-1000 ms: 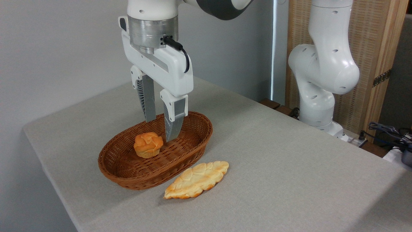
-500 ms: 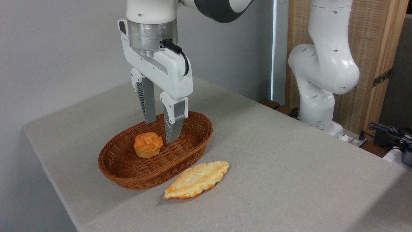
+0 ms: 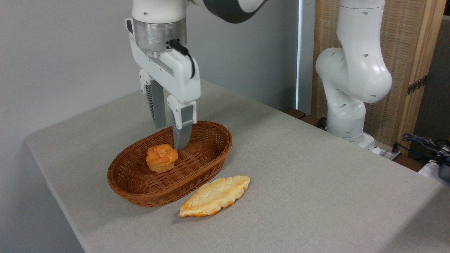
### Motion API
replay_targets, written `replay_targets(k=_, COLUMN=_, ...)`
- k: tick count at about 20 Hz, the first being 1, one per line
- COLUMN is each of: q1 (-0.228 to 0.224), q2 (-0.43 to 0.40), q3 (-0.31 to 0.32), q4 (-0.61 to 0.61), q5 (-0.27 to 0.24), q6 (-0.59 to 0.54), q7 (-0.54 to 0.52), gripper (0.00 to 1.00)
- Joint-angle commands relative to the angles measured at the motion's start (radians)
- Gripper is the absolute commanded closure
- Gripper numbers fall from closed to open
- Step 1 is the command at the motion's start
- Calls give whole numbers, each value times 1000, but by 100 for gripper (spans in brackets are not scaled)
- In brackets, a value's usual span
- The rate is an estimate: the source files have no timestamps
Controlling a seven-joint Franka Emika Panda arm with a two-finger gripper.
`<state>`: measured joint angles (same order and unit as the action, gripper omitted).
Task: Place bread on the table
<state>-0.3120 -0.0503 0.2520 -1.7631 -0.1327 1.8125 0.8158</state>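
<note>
Lumpy round bread [image 3: 161, 157] inside oval wicker basket [image 3: 147, 191], gripper [image 3: 169, 137] just above it with fingers apart, empty, flat leaf-shaped loaf [image 3: 214, 196] beside basket, grey fabric table [image 3: 316, 182] bare rightward

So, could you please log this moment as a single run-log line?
phase: approach | gripper: open, above bread | bread: in basket, not gripped | flat bread: on table beside basket

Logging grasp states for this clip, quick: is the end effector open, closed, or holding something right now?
End effector: open and holding nothing; its fingers hang over the wicker basket, just above and behind the bread.
</note>
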Motion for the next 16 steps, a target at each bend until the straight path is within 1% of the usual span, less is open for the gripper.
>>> replay_targets(k=1, q1=-70, q2=-13, q3=6, q4=-21, q5=-30, q6=-9, q7=-26, gripper=0)
replay_targets(k=2, q1=-88, q2=-13, q3=6, q4=-27, q5=-54, q6=-7, q7=-26, gripper=0)
replay_targets(k=3, q1=-105, q2=-11, q3=6, q4=-35, q5=-65, q6=1, q7=-27, gripper=0)
replay_targets(k=4, q1=-134, q2=-10, q3=6, q4=-48, q5=-65, q6=25, q7=-27, gripper=0)
replay_targets(k=5, q1=-148, q2=-8, q3=6, q4=-58, q5=-67, q6=39, q7=-29, gripper=0)
replay_targets(k=8, q1=-205, q2=-2, q3=6, q4=-130, q5=-67, q6=135, q7=-27, gripper=0)
replay_targets(k=10, q1=-228, q2=4, q3=6, q4=-159, q5=-67, q6=175, q7=-27, gripper=0)
replay_targets(k=12, q1=-242, q2=32, q3=6, q4=-174, q5=-67, q6=209, q7=-27, gripper=0)
replay_targets(k=16, q1=-243, q2=59, q3=6, q4=-190, q5=-61, q6=248, q7=-24, gripper=0)
